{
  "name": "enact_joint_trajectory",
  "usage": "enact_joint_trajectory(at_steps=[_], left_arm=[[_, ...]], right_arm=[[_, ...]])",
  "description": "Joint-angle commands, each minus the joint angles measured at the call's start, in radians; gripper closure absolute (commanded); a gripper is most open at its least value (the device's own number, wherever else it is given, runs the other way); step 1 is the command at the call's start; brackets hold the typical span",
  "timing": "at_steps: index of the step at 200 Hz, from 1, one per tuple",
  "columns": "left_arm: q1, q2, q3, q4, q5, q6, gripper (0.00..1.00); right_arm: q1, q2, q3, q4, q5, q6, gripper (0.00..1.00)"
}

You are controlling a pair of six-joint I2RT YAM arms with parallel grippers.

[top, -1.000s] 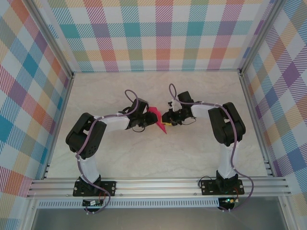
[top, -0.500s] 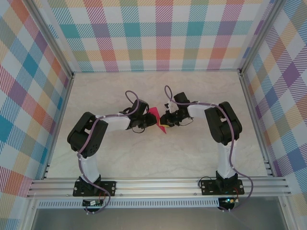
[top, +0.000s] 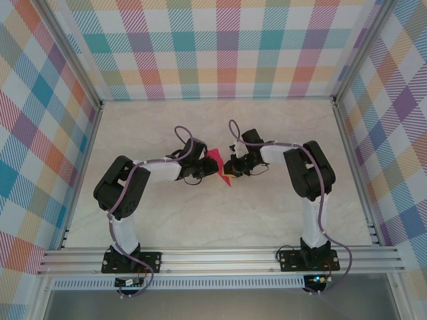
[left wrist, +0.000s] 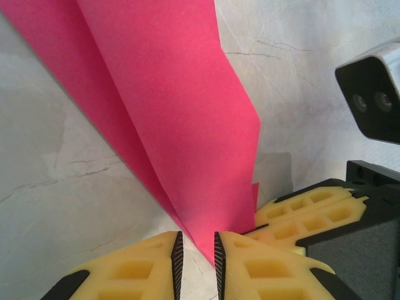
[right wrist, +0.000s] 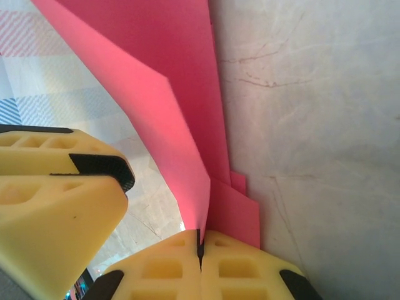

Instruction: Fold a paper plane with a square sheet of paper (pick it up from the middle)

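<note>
The paper plane (top: 215, 161) is magenta-pink paper folded into a narrow layered dart, held off the table between both arms at mid-table. My right gripper (right wrist: 200, 240) is shut on its folded edge, and the layers (right wrist: 187, 94) fan upward from the pinch. My left gripper (left wrist: 196, 256) stands open with a narrow gap. The paper's lower tip (left wrist: 206, 237) hangs between its jaws, against the right pad. The right gripper's yellow fingers (left wrist: 306, 212) sit just beside the left one. In the top view the left gripper (top: 208, 169) and right gripper (top: 229, 173) nearly touch.
The pale marble-patterned tabletop (top: 220, 220) stretches all round the arms. Plaid walls (top: 220, 47) close the back and both sides. An aluminium rail (top: 220, 257) with both arm bases runs along the near edge.
Over the second the right arm moved left, closing in on the left gripper, and the paper's tip hardly moved. Almost nothing moved in the last half second.
</note>
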State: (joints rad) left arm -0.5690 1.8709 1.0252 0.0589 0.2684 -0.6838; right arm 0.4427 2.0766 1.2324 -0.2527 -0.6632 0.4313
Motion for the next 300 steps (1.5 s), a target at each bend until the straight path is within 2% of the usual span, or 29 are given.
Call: enact_joint_trajectory(at_steps=[1, 102, 158, 234, 300], left_arm=[[-0.006, -0.021, -0.001, 0.037, 0.023, 0.008, 0.77], [-0.006, 0.023, 0.017, 0.063, -0.027, 0.003, 0.82], [-0.006, 0.046, 0.025, 0.062, -0.063, -0.001, 0.85], [-0.006, 0.054, 0.026, 0.093, -0.021, -0.008, 0.85], [-0.006, -0.039, -0.009, 0.102, -0.032, -0.016, 0.85]], right_arm=[[0.004, 0.033, 0.022, -0.027, 0.017, -0.002, 0.95], [0.004, -0.003, 0.04, -0.063, 0.004, -0.004, 0.87], [0.005, 0.0, 0.043, -0.088, 0.012, -0.013, 0.92], [0.004, 0.009, 0.041, -0.104, 0.025, -0.017, 0.94], [0.005, 0.011, 0.046, -0.119, 0.041, -0.016, 0.95]])
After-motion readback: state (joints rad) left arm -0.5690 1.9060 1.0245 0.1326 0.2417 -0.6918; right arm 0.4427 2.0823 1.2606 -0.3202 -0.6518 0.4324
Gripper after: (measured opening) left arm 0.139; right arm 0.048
